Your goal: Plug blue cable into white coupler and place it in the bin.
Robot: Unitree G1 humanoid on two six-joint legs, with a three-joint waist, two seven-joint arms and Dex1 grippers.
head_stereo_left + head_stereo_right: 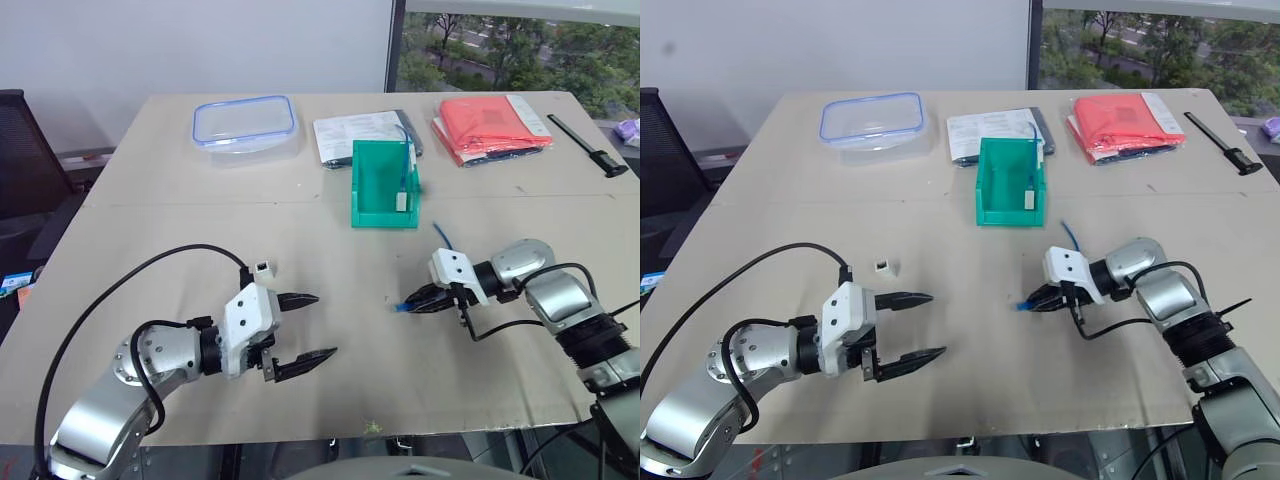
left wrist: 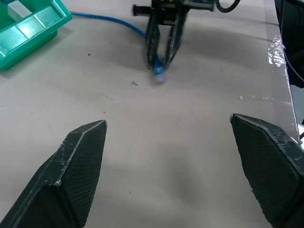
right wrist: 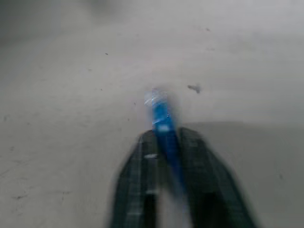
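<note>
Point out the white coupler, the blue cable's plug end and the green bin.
white coupler [image 1: 883,266], right eye view, on its top face.
blue cable [image 2: 157,74], left wrist view, on the plug end sticking out past the right gripper's fingers.
green bin [image 1: 377,214], left eye view, on its low front lip.

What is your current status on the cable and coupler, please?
Right gripper shut on blue cable near its plug end. Left gripper open, empty. White coupler loose on table beside left gripper. Bin unobstructed.

Glossy green plastic bin [image 1: 372,185], matt table [image 1: 180,200]
</note>
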